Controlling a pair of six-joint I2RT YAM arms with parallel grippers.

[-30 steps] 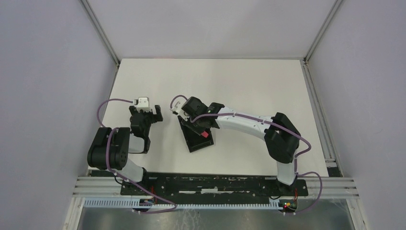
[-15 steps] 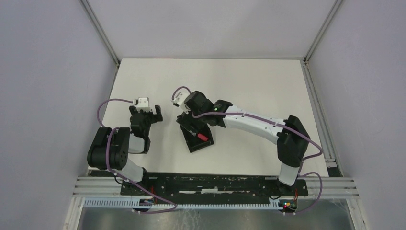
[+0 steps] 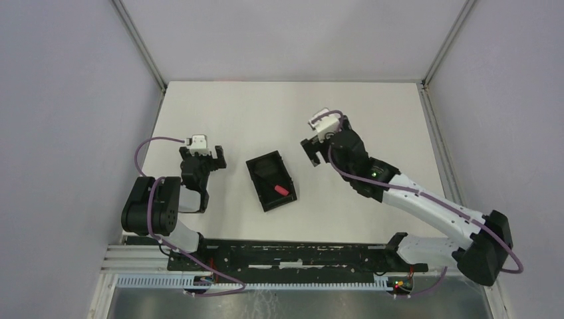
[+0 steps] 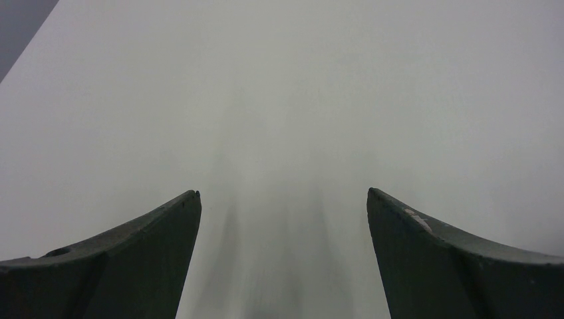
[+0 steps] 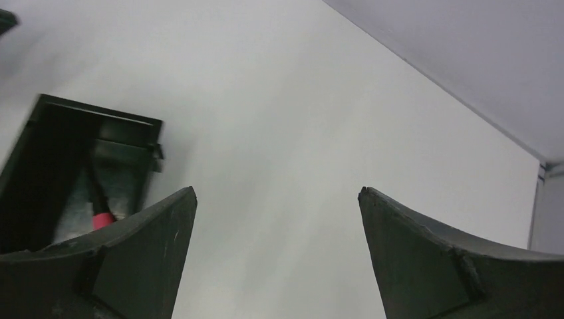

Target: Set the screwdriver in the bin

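Right wrist view: the bin (image 5: 100, 111) is cut off at the left edge; the screwdriver (image 5: 101, 219) handle is partly hidden behind a finger of the right end effector (image 5: 277, 193). Top view: the dark shaft is indistinct against the bin.

Black bin (image 3: 255, 185) on white table (image 3: 372, 113)

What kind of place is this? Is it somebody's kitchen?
Not a kitchen; it looks like a robot test booth. Two robot arms are bolted at the edge of a white table, with plain grey walls around it.
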